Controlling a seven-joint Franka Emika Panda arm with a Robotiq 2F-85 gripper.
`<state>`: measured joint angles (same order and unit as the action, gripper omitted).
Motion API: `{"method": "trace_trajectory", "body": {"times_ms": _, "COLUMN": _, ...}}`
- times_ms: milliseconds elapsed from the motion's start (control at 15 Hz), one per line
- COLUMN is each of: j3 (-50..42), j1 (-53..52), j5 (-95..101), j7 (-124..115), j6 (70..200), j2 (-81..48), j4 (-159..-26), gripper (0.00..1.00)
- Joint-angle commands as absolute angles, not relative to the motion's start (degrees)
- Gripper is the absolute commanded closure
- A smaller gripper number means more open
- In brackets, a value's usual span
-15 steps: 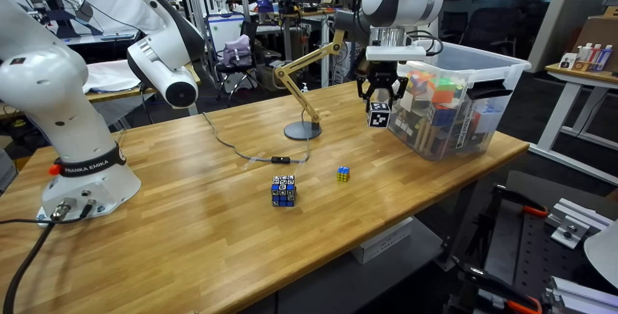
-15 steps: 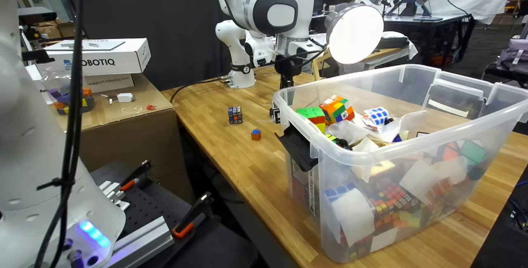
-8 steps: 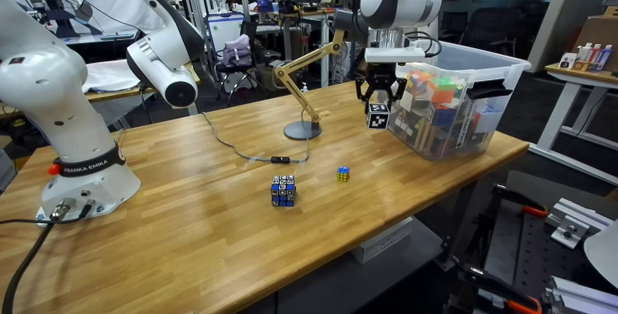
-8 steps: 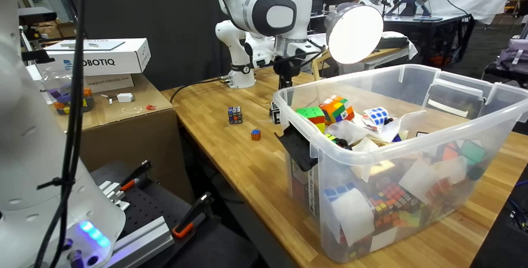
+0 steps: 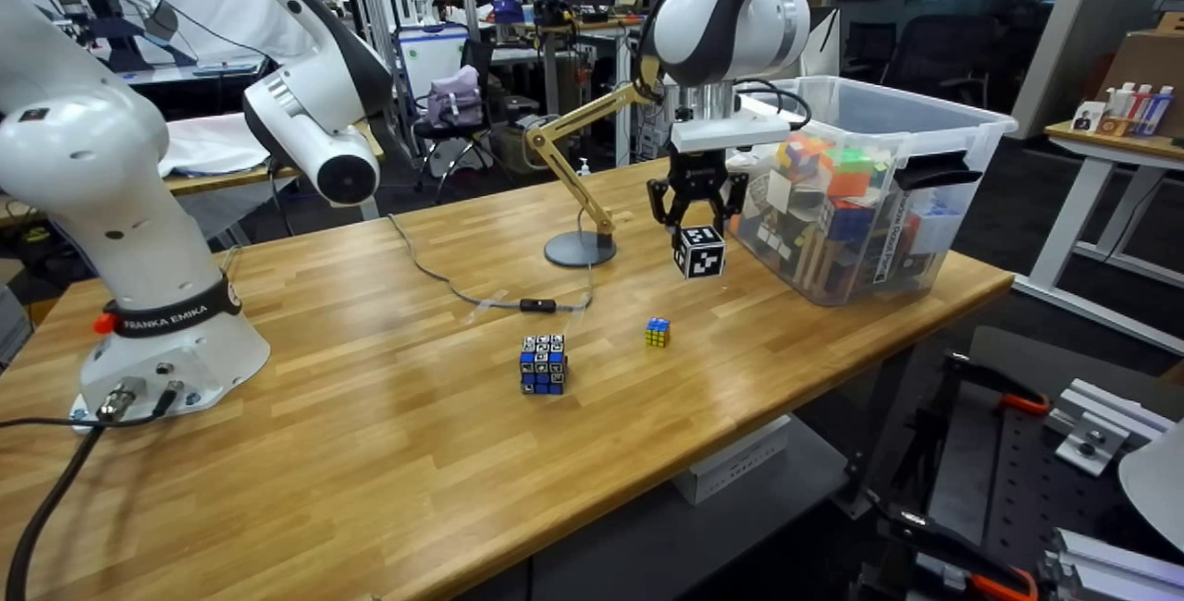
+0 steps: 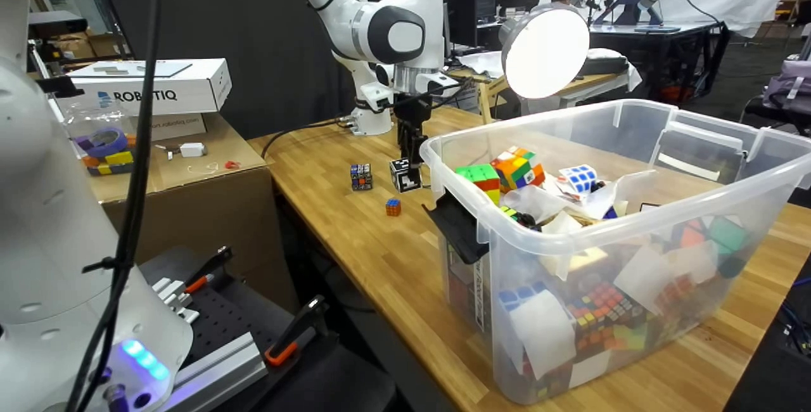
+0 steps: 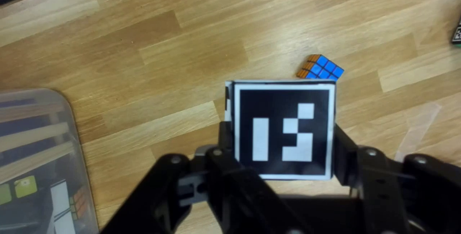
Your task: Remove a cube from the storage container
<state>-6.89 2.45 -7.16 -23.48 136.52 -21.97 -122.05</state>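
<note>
1. Holding the cube point(image 5: 700, 254) left of the bin point(image 6: 551, 242) in both exterior views, outside its walls, we'd call removal done; set-down on the table point(image 5: 416, 472) likely next.
2. Our gripper point(image 7: 283, 144) is partway closed, clamped on opposite sides of the cube, likely so it lands flat.
3. There's clearance underneath. In the wrist view the cube partly covers the mini cube point(image 7: 321, 69); the bin runs off the left edge.

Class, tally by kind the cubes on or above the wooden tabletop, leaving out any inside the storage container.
Black-and-white marker cube, held in the gripper: 1
Small Rubik's-style cube and larger patterned Rubik's-style cube: 2
Total: 3
</note>
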Motion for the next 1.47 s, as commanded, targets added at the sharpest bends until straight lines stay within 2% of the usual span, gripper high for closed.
{"method": "trace_trajectory", "body": {"times_ms": 0, "j3": -7.33, "j1": 2.3, "j5": -4.9, "j7": -21.01, "j6": 137.46, "j2": -24.92, "j4": -119.67, "gripper": 0.62}}
{"method": "trace_trajectory", "body": {"times_ms": 667, "j3": -7.4, "j1": 4.68, "j5": -6.51, "j7": -18.12, "j6": 138.22, "j2": -35.96, "j4": -111.92, "gripper": 0.62}}
{"method": "trace_trajectory", "body": {"times_ms": 1200, "j3": -5.6, "j1": 7.16, "j5": -10.53, "j7": -14.35, "j6": 137.43, "j2": -36.36, "j4": -110.32, "gripper": 0.62}}
{"method": "trace_trajectory", "body": {"times_ms": 1333, "j3": -5.4, "j1": 7.6, "j5": -11.82, "j7": -13.08, "j6": 137.29, "j2": -36.15, "j4": -110.43, "gripper": 0.12}}
{"method": "trace_trajectory", "body": {"times_ms": 1400, "j3": -5.37, "j1": 7.71, "j5": -12.13, "j7": -12.63, "j6": 137.38, "j2": -36.03, "j4": -110.54, "gripper": 0.11}}
